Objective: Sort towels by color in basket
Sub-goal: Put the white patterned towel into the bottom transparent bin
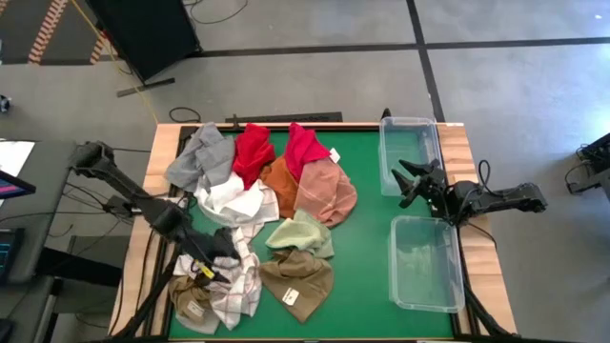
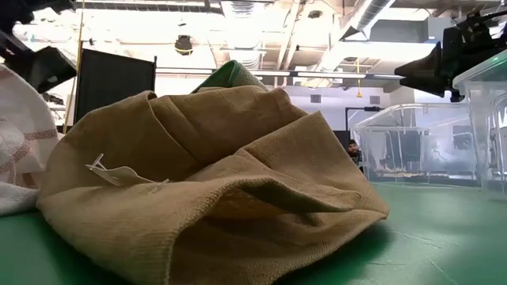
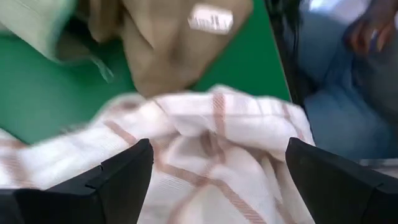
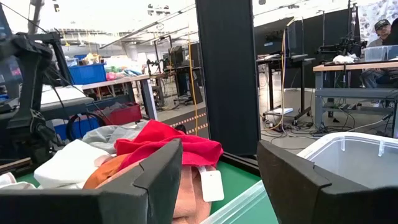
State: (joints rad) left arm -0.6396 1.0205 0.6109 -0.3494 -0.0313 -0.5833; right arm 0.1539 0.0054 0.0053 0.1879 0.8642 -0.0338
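The left gripper (image 1: 212,259) hangs low over the white-checked towel (image 1: 234,286), at about seven o'clock on the green desk (image 1: 367,243). Its jaws are spread wide. In the left wrist view the two dark fingers (image 3: 121,180) stand far apart, with the white-checked towel (image 3: 205,162) between them. I cannot tell if they touch the cloth.

Just beside that towel, at three o'clock from it, lies the tan-brown towel (image 1: 297,274) with a small white tag (image 1: 291,297). In the low view the tan-brown towel (image 2: 198,190) fills most of the picture. A second tan cloth (image 1: 191,297) peeks out at nine o'clock from the checked one. The pale green towel (image 1: 301,234) sits at twelve o'clock from the tan-brown towel and touches it.

Farther up the desk the other towels lie in one heap. The pink towel (image 1: 326,191) is at about one o'clock from the pale green one, and the orange towel (image 1: 279,183) is just beside it. Two red towels (image 1: 253,151) lie at the far edge, side by side. The grey towel (image 1: 203,156) is at nine o'clock from them, and the white towel (image 1: 233,200) is below it.

The right gripper (image 1: 412,183) waits at three o'clock on the desk, above the gap between two clear plastic bins. Its jaws are open and hold nothing. One clear bin (image 1: 410,152) is at two o'clock, and the other clear bin (image 1: 426,262) is at four o'clock. No towel is in them.
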